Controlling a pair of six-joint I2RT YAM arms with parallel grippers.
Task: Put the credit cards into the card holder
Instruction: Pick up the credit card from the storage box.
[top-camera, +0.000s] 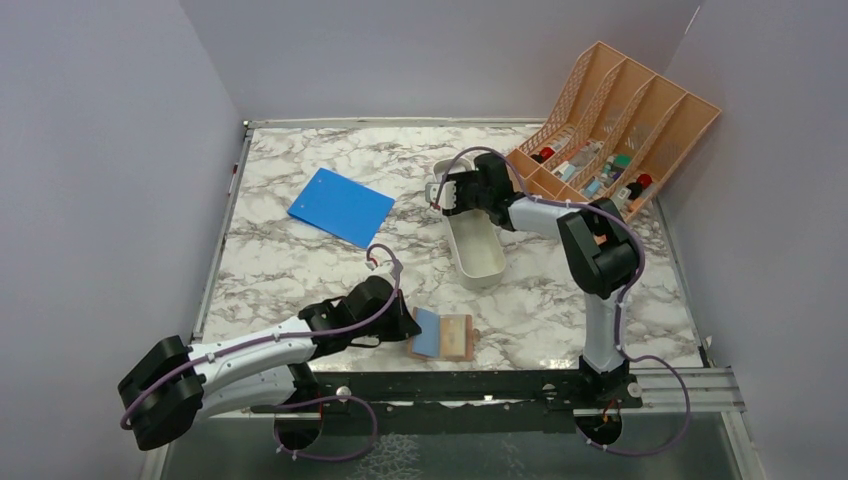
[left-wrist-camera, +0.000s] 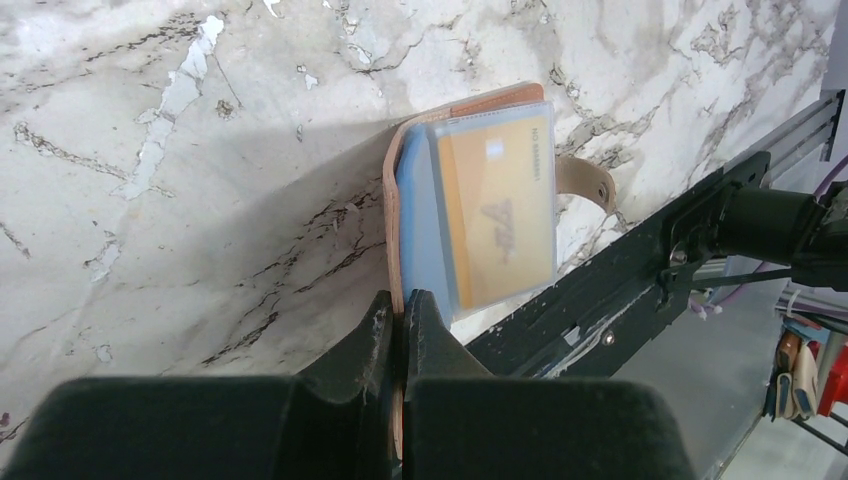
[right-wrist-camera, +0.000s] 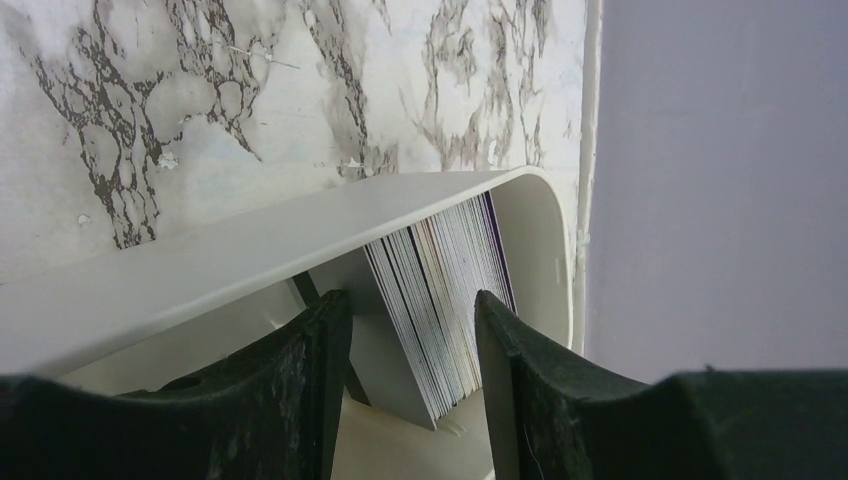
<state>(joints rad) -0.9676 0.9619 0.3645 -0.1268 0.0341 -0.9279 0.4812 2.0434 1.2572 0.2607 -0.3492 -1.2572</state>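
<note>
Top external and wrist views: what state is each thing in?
Brown leather-like card holder: open, held up at one edge.
Gold credit card: inside its clear sleeve.
Left gripper: shut on the holder's edge.
Right gripper: open around the upright card stack.
White oblong tray: holding that stack.

Robot lab booth — plain walls (top-camera: 100, 150), marble tabletop (top-camera: 300, 260)

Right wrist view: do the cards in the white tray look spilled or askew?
Nothing stands out. The stack of thin plastic cards stands on edge, slightly leaning, at the end of the white oblong tray, between the open fingers of the right gripper. None lie outside the tray here.
</note>
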